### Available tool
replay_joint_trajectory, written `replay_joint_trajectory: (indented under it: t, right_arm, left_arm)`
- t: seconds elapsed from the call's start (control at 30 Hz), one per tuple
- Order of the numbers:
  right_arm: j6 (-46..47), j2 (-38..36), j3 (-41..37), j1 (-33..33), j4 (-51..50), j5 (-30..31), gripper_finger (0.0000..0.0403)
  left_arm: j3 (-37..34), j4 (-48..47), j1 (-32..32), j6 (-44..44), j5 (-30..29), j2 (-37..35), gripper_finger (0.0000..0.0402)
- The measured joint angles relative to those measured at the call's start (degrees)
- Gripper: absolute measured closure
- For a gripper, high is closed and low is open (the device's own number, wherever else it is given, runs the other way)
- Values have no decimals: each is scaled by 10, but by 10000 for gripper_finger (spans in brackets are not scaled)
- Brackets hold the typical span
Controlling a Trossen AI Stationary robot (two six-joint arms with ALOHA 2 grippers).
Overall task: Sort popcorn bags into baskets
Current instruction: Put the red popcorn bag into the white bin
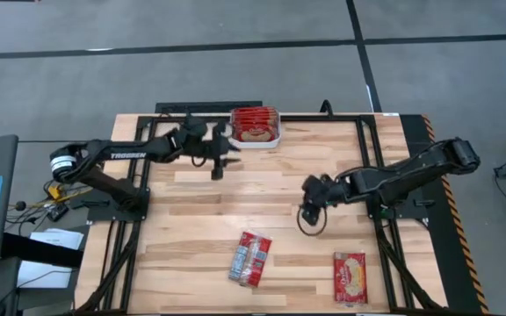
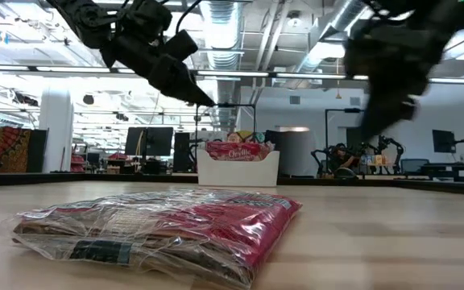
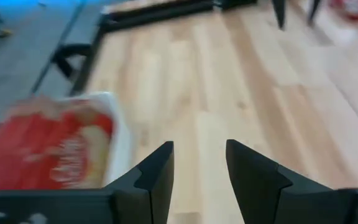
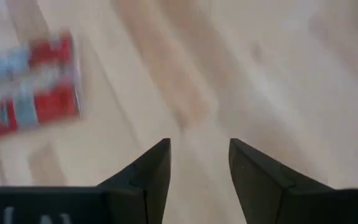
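High view: the right pincer (image 1: 311,215), parted and empty, is held above the desk (image 1: 200,219); two popcorn bags (image 1: 251,258) remain outside the filled basket (image 1: 256,140). Descent onto one is judged next. The left pincer (image 1: 220,167), parted, is held beside the basket.

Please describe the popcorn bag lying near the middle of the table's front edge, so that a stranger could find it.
On the wooden table, look along the edge opposite the white plastic basket. Two flat red packets lie there; this popcorn bag is the left one, showing red-and-whitish-grey print, unlike its neighbour's pale oval picture.
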Motion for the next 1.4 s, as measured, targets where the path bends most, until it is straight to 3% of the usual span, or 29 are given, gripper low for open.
replay_joint_trajectory:
  t: [0.1,0.17,0.37,0.47,0.67,0.9,1.13,1.27,1.4]
  right_arm:
    - [38,0,-1,53,-2,2,228]
    - [8,2,-1,76,49,14,229]
    - [-252,94,2,88,282,3,209]
    - [-378,153,4,88,337,-15,184]
    - [-483,255,54,89,348,-51,143]
    - [-616,352,141,89,342,-108,132]
    - [-624,424,222,87,258,-136,131]
    - [-610,430,233,82,236,-137,134]
    - [-552,426,233,62,211,-118,169]
  left_arm:
    - [-15,-3,-35,-1,-11,6,264]
    - [-20,-1,-55,0,-28,10,264]
    - [-24,-15,-101,-10,-100,14,264]
    - [-24,-48,-121,-18,-126,5,264]
    - [-24,-134,-166,-36,-182,-33,264]
    - [-24,-195,-205,-58,-234,-77,264]
    - [-23,-217,-220,-67,-270,-89,264]
    - [-23,-220,-220,-70,-278,-88,264]
    - [-23,-218,-220,-70,-287,-88,264]
